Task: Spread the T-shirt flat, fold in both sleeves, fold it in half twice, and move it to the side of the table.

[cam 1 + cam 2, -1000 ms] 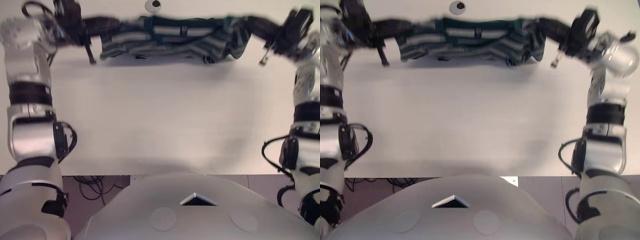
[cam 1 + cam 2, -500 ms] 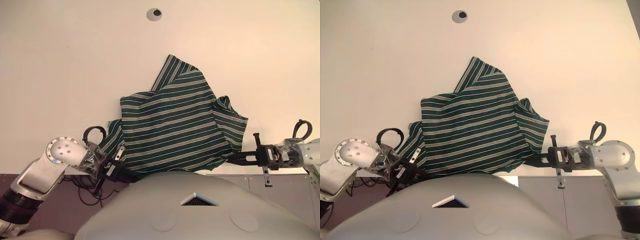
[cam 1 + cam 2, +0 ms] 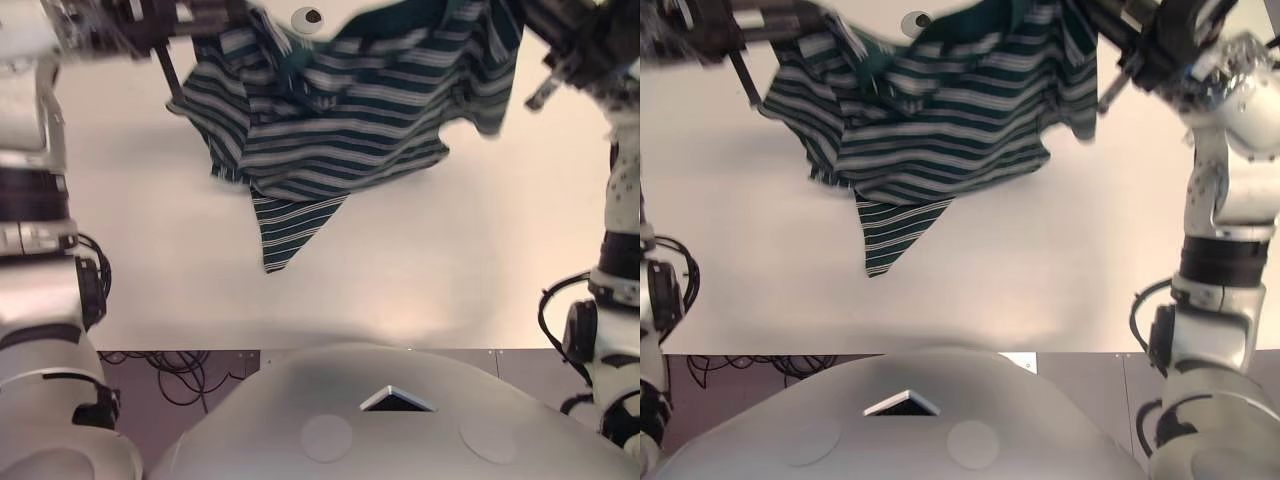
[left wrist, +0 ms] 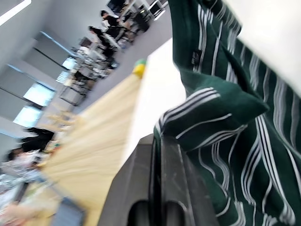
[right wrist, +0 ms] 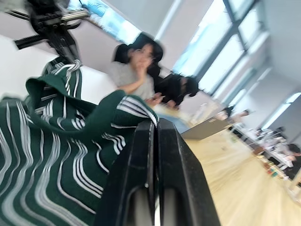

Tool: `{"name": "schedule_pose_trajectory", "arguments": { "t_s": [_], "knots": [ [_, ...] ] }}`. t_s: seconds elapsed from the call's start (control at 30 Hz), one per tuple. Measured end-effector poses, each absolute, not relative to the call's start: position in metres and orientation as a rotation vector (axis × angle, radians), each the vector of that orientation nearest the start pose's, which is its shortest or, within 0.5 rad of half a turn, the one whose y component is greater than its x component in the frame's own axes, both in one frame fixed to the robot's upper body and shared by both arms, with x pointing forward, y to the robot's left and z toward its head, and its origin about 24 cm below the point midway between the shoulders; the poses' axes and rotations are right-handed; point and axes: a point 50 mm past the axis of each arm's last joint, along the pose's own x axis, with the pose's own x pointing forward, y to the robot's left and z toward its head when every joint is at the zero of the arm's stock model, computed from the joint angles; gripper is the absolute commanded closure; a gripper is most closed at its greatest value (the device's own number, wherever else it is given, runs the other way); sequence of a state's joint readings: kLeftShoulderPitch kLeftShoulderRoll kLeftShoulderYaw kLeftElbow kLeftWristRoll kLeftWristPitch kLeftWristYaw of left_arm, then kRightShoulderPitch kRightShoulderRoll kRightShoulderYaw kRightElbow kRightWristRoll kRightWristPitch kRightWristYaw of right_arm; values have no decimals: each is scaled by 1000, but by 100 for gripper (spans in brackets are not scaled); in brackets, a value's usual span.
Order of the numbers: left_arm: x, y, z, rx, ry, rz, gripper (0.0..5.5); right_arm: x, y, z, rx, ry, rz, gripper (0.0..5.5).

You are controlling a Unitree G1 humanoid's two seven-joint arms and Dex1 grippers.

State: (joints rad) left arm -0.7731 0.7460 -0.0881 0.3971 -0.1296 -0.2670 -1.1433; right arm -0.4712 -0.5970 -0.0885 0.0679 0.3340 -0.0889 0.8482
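Observation:
The dark green T-shirt point(image 3: 340, 110) with white stripes hangs bunched in the air over the far half of the white table point(image 3: 450, 260). One loose corner point(image 3: 278, 250) droops toward the tabletop. My left gripper point(image 3: 232, 12) is raised at the far left, shut on one edge of the cloth; the left wrist view shows its fingers point(image 4: 164, 155) pinching a fold. At the far right my right gripper point(image 3: 528, 14) is just as high and is shut on the opposite edge, its fingers point(image 5: 164, 155) clamping a striped fold point(image 5: 127, 110).
A round cable hole point(image 3: 308, 16) sits in the table behind the shirt. The table's near edge point(image 3: 330, 348) runs across the lower part of the eye views, with cables point(image 3: 185, 372) under it. People and desks stand in the room behind.
Both arms have swung up and away from the table's near edge. The shirt, which lay spread by that edge, is now lifted and hangs between the grippers.

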Motion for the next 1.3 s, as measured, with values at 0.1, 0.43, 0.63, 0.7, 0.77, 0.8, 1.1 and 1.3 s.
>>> {"name": "schedule_pose_trajectory", "arguments": {
  "t_s": [0.1, 0.43, 0.63, 0.7, 0.77, 0.8, 1.1, 1.3],
  "knots": [
    [368, 215, 250, 1001, -267, -781, 546, 338, -218, 222, -462, -408, 657, 550],
    [415, 182, 305, 1292, -313, -304, 546, 411, -200, 277, -562, -343, 396, 550],
    [419, 171, 311, 1332, -317, -226, 546, 415, -201, 292, -580, -341, 296, 550],
    [420, 169, 314, 1333, -329, -205, 546, 415, -201, 298, -580, -352, 275, 550],
    [420, 166, 313, 1343, -338, -204, 546, 415, -201, 301, -578, -362, 267, 550],
    [420, 164, 312, 1348, -344, -204, 546, 415, -201, 302, -574, -364, 262, 550],
    [417, 159, 335, 1347, -428, -120, 546, 413, -207, 318, -524, -426, 178, 550],
    [414, 158, 352, 1312, -469, -83, 546, 409, -203, 340, -526, -483, 165, 550]
  ]
}}
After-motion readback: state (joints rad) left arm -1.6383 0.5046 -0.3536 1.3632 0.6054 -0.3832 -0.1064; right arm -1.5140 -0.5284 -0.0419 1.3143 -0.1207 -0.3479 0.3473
